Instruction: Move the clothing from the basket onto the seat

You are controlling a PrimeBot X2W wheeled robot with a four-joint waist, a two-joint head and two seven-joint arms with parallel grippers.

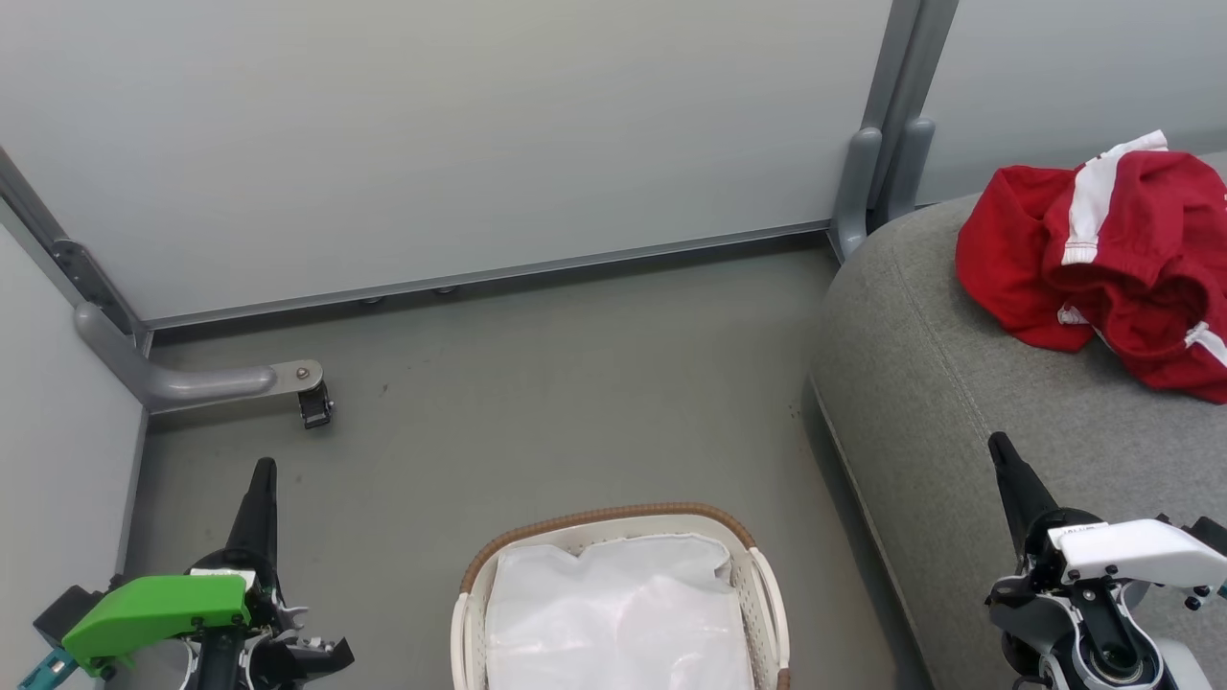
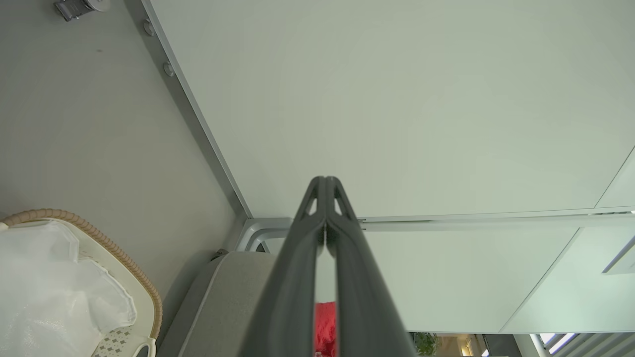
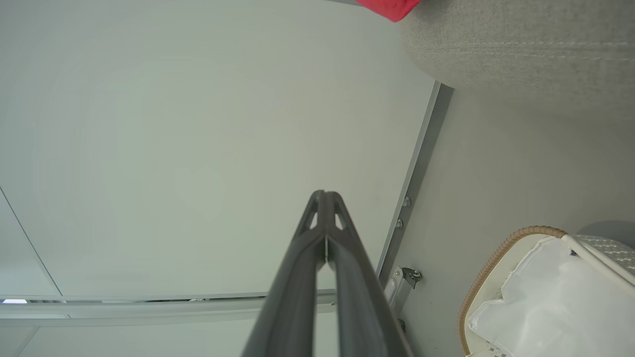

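A: The clothing [image 1: 1102,259]?
B: Heaped on the seat [image 1: 939,402], well beyond the right gripper [image 1: 999,443]; perhaps two garments.
A: Jaws?
B: Both closed on nothing; left gripper [image 1: 264,467] and right flank the basket [image 1: 613,517], aimed forward.

One basket [image 1: 604,516], one seat [image 1: 920,383], one sheet [image 1: 613,613], one clothing heap [image 1: 1102,259].
Garments within the far-right heap cannot be counted; grippers number two, left gripper [image 1: 264,470] and right gripper [image 1: 997,446], both near.
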